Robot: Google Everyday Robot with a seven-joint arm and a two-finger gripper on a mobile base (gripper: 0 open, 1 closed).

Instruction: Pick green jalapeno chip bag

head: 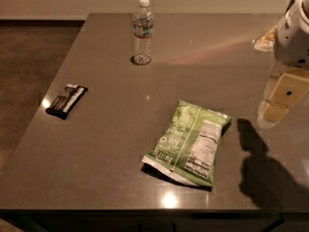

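Note:
The green jalapeno chip bag lies flat on the dark table, right of centre and towards the front. It is light green with white lettering, and its white nutrition panel faces up. My gripper hangs from the white arm at the right edge of the camera view. It is above the table, to the right of the bag and a little behind it, and apart from it. Its shadow falls on the table to the right of the bag.
A clear water bottle stands upright at the back centre. A small flat black wrapped bar lies near the left edge. A pale finger of my gripper shows at the back right, partly hidden by the arm. The front table edge is close below the bag.

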